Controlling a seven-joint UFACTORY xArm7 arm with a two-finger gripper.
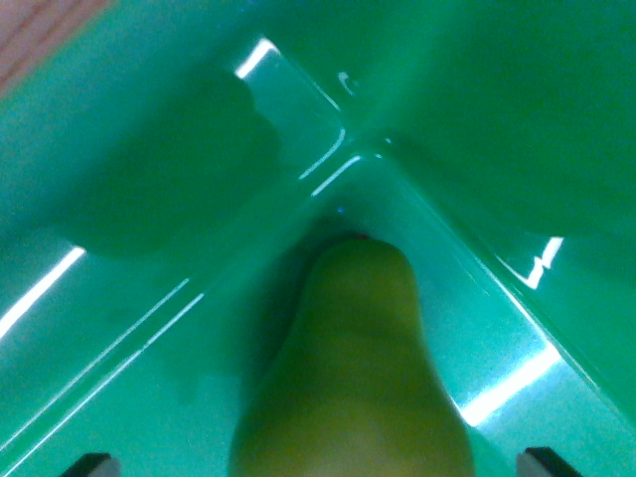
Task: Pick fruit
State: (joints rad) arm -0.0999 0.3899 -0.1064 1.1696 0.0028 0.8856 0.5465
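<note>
Lying in a compartment of the green tray point(149, 199), the pear point(353, 378) points its narrow end toward the dividers' corner; dark fingers point(91, 464) stand spread on either side, apparently not touching it.

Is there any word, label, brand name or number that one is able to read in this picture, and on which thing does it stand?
None: no text can be read.
The pear bears no sticker or mark on its visible side.
The green tray shows only bright glare, no print or embossing.
The small pale mark near the tray's ridge is too blurred to tell whether it is a sign.
</note>
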